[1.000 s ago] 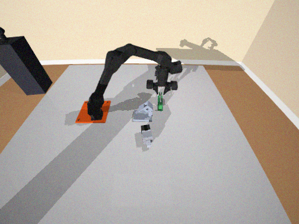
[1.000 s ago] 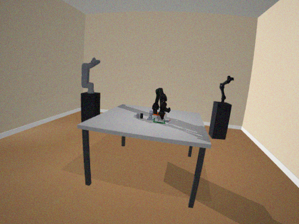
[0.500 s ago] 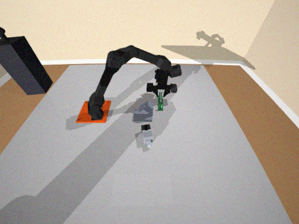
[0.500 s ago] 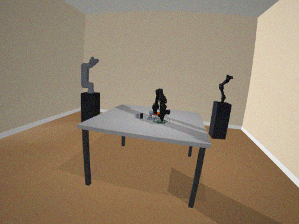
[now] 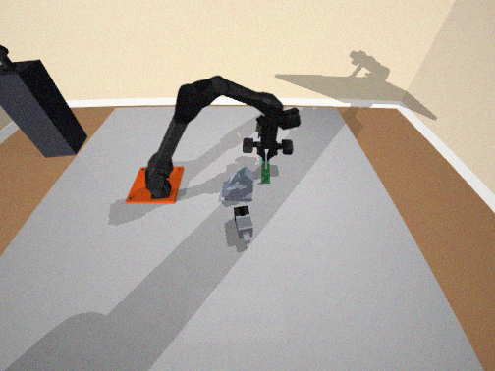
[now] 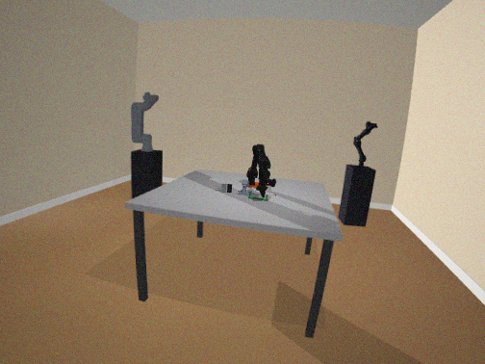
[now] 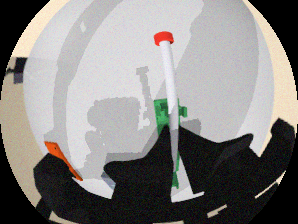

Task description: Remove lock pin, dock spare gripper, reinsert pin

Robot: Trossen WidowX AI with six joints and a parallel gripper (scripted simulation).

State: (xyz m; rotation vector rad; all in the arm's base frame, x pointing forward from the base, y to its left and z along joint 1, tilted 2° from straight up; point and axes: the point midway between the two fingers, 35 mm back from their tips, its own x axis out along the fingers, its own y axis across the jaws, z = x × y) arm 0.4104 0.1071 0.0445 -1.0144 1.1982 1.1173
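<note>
The black gripper is clenching a slim white lock pin with a red cap; the smooth rod is running straight out from between the jaws, its capped end pointing away from the wrist, over the grey table; a boxy green socket is standing just under the fingertips, beside the faceted grey mount; the blocky spare gripper is lying nearby.

The top view looks steeply down from high above the table. The exterior view stands far back across the room, facing it level. The wrist view looks close along the claw. All share the table's middle.
</note>
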